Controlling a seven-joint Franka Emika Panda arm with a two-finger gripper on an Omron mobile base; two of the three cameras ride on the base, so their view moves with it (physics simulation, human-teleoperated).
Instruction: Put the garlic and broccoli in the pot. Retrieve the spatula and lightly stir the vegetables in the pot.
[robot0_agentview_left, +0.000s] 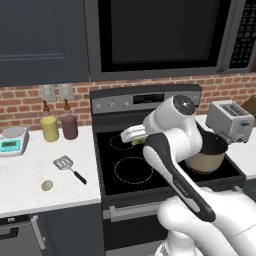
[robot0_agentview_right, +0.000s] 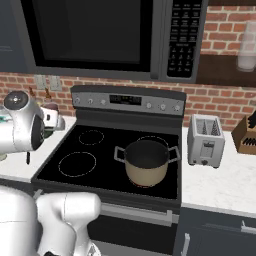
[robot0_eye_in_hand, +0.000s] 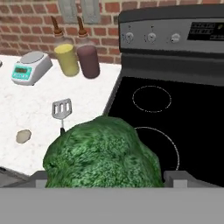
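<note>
In the hand view the gripper (robot0_eye_in_hand: 105, 181) has its two fingers set either side of the broccoli (robot0_eye_in_hand: 103, 153), closed on it; the dark-green floret bulges up between them and hides most of the lower middle of that view. In the left base view a sliver of green shows under the white hand, at about nine o'clock from the arm's big upper joint, above the rear left burner ring of the stove (robot0_agentview_left: 125, 172); the fingertips themselves are hidden there, so the grasp is read from the hand view alone.

Outward from the floret in the hand view, the spatula (robot0_eye_in_hand: 61, 110) lies at about ten o'clock, slotted silver head away from the camera. The garlic (robot0_eye_in_hand: 23, 136) sits at nine o'clock, well apart from the spatula. In the left base view both rest on the white counter (robot0_agentview_left: 30, 170): the spatula (robot0_agentview_left: 68, 167) with its black handle running toward five o'clock, the garlic (robot0_agentview_left: 47, 185) at seven o'clock from it, near the counter's front edge.

The pot (robot0_agentview_right: 146, 162) stands on the front right burner, its dark inside looks bare as far as the angle allows. At two o'clock from it stands a silver toaster (robot0_agentview_right: 205, 140).

Behind the spatula stand a yellow bottle (robot0_agentview_left: 49, 126) and a dark red bottle (robot0_agentview_left: 69, 124), side by side, with a small scale (robot0_agentview_left: 13, 140) at nine o'clock from them.
</note>
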